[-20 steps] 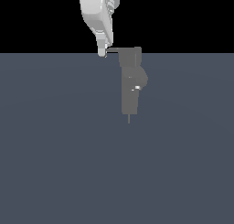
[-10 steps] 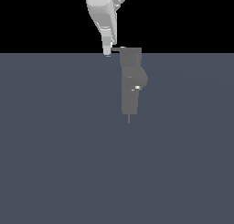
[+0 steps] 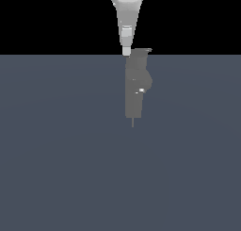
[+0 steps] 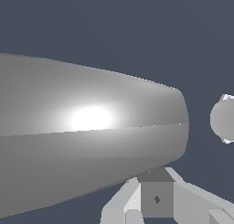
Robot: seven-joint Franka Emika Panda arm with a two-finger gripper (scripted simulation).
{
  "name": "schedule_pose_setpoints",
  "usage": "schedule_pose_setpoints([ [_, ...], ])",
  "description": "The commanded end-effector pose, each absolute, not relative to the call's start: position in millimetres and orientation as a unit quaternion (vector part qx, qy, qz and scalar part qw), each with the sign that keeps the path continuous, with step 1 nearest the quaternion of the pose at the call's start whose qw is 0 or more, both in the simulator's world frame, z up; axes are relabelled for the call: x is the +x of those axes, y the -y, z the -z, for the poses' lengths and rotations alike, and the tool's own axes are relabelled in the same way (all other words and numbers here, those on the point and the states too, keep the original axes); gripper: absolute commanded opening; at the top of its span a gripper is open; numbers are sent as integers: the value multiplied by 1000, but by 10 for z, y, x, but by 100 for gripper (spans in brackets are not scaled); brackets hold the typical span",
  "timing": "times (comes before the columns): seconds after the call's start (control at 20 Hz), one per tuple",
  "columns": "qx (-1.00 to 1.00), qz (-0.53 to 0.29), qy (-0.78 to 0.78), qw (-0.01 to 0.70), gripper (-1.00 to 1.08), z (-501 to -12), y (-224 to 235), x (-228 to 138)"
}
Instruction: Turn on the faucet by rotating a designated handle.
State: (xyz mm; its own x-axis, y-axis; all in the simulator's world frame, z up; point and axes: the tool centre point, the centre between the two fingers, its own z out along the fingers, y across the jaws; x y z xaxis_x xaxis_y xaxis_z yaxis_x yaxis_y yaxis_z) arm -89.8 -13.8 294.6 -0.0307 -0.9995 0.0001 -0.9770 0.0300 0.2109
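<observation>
Faucet (image 3: 135,86) stands upright on the grey floor (image 3: 56,154); gripper (image 3: 126,50) sits at its top corner, touching near the handle (image 3: 145,50). Finger spread cannot be told.

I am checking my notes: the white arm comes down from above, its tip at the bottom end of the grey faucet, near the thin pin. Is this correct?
Not quite. In the exterior view the arm's tip is at the top end of the faucet, not near the pin at the bottom. The rest is right.
</observation>
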Motion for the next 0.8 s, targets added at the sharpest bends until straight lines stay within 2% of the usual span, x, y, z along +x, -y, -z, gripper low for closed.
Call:
schedule_pose_setpoints([
  [0.0, 678, 72, 729, 70, -100, -2970, 531, -888],
  [0.3, 676, 71, 730, 68, -100, -2991, 936, -928],
  [0.35, 676, 71, 730, 68, -100, -2991, 936, -928],
  [0.4, 687, 74, 719, 71, -100, -2961, 712, -918],
  [0.75, 685, 73, 721, 70, -100, -2939, 896, -793],
])
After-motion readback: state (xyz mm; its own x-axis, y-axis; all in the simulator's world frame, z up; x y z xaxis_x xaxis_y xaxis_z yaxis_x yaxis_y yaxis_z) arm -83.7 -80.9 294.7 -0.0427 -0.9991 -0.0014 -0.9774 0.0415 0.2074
